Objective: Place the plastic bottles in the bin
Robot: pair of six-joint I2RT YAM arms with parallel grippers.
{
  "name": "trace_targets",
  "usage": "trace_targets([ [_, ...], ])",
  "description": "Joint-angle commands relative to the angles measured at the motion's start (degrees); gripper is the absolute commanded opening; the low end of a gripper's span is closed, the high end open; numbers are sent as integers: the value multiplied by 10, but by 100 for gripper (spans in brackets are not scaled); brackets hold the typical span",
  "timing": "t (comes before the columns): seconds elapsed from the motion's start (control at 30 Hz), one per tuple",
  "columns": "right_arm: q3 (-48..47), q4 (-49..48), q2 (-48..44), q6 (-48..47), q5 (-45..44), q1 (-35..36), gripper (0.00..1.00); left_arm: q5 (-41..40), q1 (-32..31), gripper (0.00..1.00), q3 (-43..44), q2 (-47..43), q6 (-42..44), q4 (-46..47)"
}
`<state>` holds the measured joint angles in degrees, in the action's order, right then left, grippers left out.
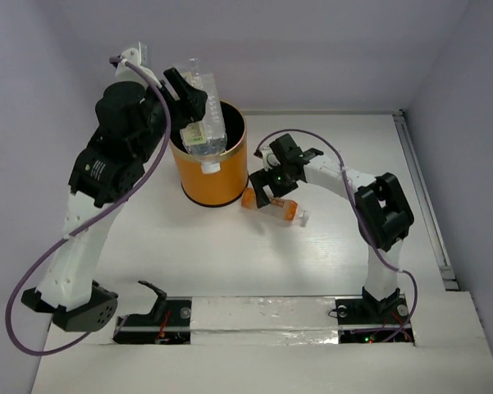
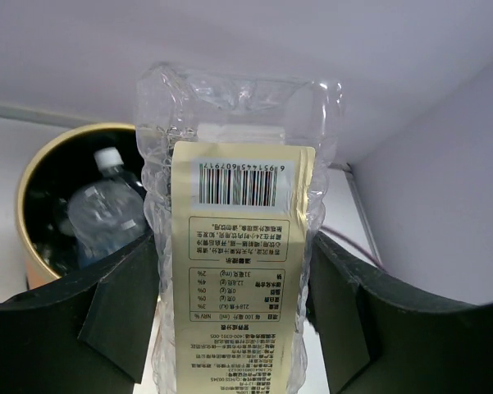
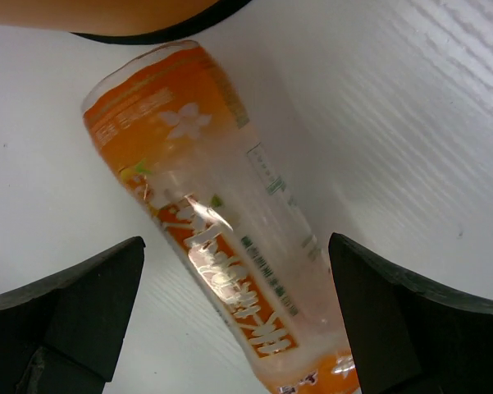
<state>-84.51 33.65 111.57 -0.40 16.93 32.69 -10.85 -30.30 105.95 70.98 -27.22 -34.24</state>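
Note:
My left gripper (image 1: 198, 115) is shut on a clear bottle with a pale yellow label (image 1: 205, 123) and holds it over the open mouth of the orange bin (image 1: 207, 182). In the left wrist view the bottle (image 2: 234, 238) stands between my fingers, with the bin's gold rim (image 2: 25, 176) behind at the left and another clear bottle (image 2: 105, 212) lying inside. My right gripper (image 1: 272, 190) is open, low over the orange bottle (image 1: 285, 208), which lies on the table next to the bin. In the right wrist view that orange bottle (image 3: 221, 230) lies between the spread fingers, untouched.
White table (image 1: 312, 263) with walls at the back and right. The bin's base (image 3: 148, 16) shows at the top of the right wrist view. The arm bases and a taped strip (image 1: 262, 316) sit at the near edge.

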Motion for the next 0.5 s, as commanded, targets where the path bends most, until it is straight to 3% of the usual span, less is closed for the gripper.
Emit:
trace_targets([
  [0.0,9,-38,2,38,23,1,98,8,41,32,46,32,45,29],
  [0.17,54,-90,-11,93,-11,6,74,-18,99,30,13,41,80,64],
  [0.2,76,-113,-17,106,-9,6,61,-13,99,30,5,43,77,79],
  [0.23,84,-120,-21,113,-9,6,55,-6,99,30,0,44,74,93],
  [0.37,112,-143,-76,128,-12,6,48,54,104,30,-15,57,39,165],
  [0.47,126,-145,-112,132,-14,6,48,92,104,29,25,92,15,181],
])
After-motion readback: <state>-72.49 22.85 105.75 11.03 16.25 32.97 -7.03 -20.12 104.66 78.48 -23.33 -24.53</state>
